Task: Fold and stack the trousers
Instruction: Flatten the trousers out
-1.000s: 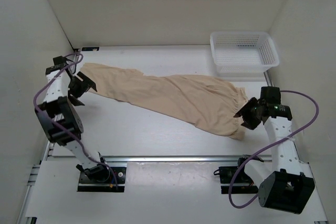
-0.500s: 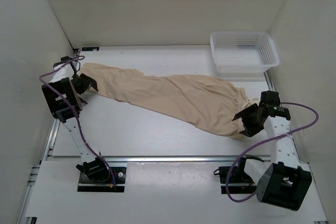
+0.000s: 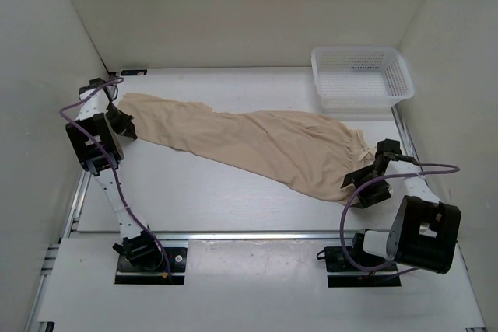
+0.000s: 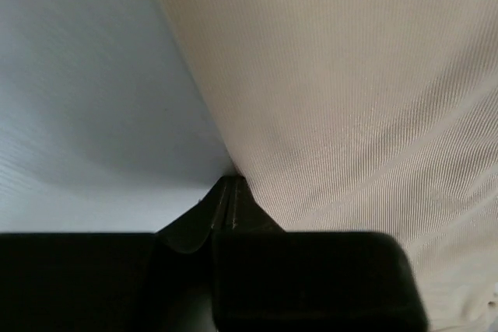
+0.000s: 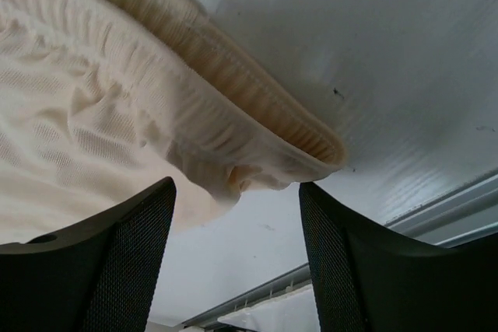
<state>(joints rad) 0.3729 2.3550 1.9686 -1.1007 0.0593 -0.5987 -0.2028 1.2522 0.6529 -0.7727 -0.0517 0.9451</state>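
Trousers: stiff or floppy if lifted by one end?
Likely floppy: the trousers lie flat and wrinkled, so a lifted end should sag and drag. Probably light, given the thin weave. The gathered waistband looks thicker, maybe a firmer pinch.

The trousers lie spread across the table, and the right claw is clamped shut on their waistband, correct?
Not quite. The right gripper is open: the right wrist view shows its fingers wide apart by the waistband. The trousers do lie spread across the table.
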